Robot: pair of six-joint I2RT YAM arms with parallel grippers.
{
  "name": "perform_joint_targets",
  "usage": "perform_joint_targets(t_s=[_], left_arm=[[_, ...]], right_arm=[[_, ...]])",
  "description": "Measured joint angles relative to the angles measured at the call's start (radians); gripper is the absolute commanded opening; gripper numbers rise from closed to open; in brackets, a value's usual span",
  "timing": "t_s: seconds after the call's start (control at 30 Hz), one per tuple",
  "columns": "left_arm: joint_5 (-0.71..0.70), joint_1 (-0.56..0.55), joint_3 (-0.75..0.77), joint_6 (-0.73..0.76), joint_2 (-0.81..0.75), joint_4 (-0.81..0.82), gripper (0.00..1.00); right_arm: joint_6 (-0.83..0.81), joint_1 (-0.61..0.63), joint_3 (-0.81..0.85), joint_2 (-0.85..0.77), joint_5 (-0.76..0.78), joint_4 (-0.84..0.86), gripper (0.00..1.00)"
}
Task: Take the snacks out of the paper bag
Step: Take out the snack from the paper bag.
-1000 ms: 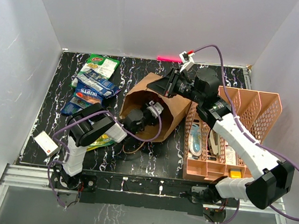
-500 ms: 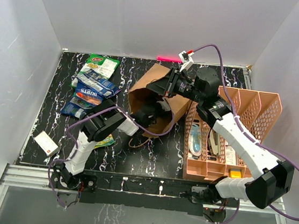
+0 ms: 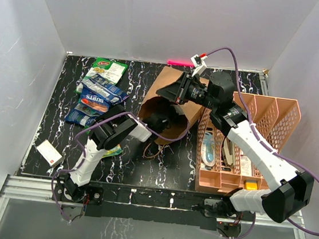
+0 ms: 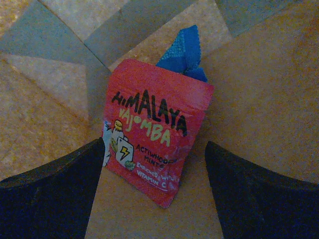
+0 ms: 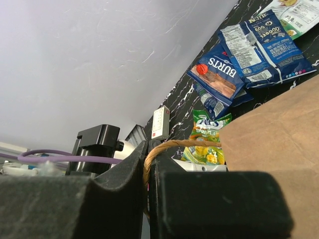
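A red Himalaya packet (image 4: 152,132) lies inside the paper bag (image 4: 259,89), between the left pincer's (image 4: 154,149) spread fingers (image 4: 50,194).

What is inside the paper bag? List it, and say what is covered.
A red Himalaya Vajomba mint packet is in the paper bag; a blue packet shows behind it, mostly covered.

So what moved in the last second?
The left gripper reached deeper into the paper bag and spread its jaws wider. They now stand on either side of a red Himalaya packet without gripping it. The bag shifted a little. The right gripper stayed shut on the bag's handle, and the packets already out didn't move.
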Motion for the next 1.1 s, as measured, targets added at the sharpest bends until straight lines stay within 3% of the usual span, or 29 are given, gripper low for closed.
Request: perform_joint_targets(t_s=[0.17,0.33,0.53,0.93,1.1], left_arm=[[-0.057,0.0,0.082,-0.007,0.011,-0.035,0.44],[-0.133,0.0,0.11,0.007,0.016,-0.043,0.24],[-0.121,0.007,0.022,-0.024,-0.047,-0.108,0.02],[-0.027,0.014,-0.144,-0.13,-0.273,-0.222,0.0],[0.082,0.014,-0.243,-0.21,-0.385,-0.274,0.0]], right_arm=[[0.01,0.0,0.0,0.0,-0.001,0.002,0.08],[0.018,0.0,0.0,0.0,-0.003,0.002,0.08],[0.01,0.0,0.0,0.0,0.005,0.001,0.08],[-0.034,0.001,0.0,0.0,0.032,-0.002,0.08],[-0.05,0.002,0.0,0.0,0.045,-0.002,0.08]])
